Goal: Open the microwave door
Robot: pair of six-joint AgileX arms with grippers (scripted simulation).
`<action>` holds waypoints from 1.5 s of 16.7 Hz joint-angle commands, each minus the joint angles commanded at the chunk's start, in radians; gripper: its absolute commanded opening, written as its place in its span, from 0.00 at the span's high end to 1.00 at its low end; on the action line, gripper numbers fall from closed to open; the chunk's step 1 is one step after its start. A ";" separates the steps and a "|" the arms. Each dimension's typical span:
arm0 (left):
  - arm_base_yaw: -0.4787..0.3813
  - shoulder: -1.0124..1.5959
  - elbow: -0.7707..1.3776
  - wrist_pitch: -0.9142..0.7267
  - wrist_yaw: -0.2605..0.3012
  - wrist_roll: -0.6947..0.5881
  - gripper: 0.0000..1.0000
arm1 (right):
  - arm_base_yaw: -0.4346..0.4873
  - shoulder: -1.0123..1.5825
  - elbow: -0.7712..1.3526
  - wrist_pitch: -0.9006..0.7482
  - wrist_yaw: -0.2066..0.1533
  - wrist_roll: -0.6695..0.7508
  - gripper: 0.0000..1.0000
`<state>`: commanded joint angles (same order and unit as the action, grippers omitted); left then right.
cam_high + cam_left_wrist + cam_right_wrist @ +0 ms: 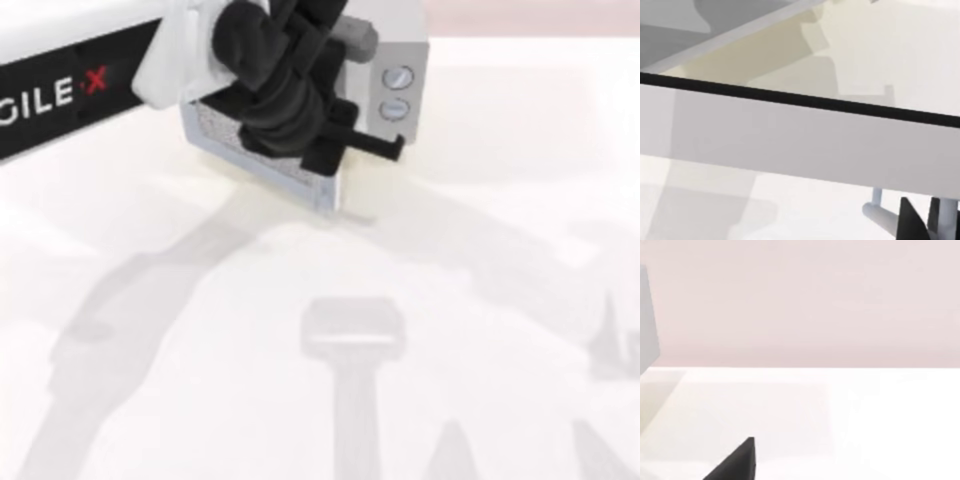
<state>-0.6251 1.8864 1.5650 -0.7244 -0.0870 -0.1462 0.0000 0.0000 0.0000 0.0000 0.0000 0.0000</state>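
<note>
Up at the far edge of the table [480, 300], a little left of centre in the top view, the microwave [405, 60] stands with its two round knobs [397, 92] showing and its door [262, 160] swung partly out toward the left, so the pale inside shows behind it. The left gripper [375, 145] is at the door's outer handle, though I cannot tell how its jaws stand. The right arm is out of the top view, only a dark tip [737, 460] of its jaws showing in its own wrist view.

Matt grey microwave [400, 50]; speckled microwave door [262, 152] window, seemingly rough; silvery knobs [397, 78].
</note>
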 joint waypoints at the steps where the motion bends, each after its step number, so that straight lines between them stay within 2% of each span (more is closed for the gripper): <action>1: 0.000 0.000 0.000 0.000 0.000 0.000 1.00 | 0.000 0.000 0.000 0.000 0.000 0.000 0.00; 12: 0.000 0.000 0.000 0.000 0.000 0.000 1.00 | 0.000 0.000 0.000 0.000 0.000 0.000 0.00; 15: 0.000 -0.009 -0.012 0.004 0.013 0.010 1.00 | 0.000 0.000 0.000 0.000 0.000 0.000 0.00; 21: 0.032 -0.071 -0.092 0.027 0.067 0.116 1.00 | 0.000 0.000 0.000 0.000 0.000 0.000 0.00; 25: 0.033 -0.072 -0.093 0.028 0.068 0.117 1.00 | 0.000 0.000 0.000 0.000 0.000 0.000 0.00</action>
<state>-0.5925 1.8147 1.4717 -0.6968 -0.0191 -0.0291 0.0000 0.0000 0.0000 0.0000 0.0000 0.0000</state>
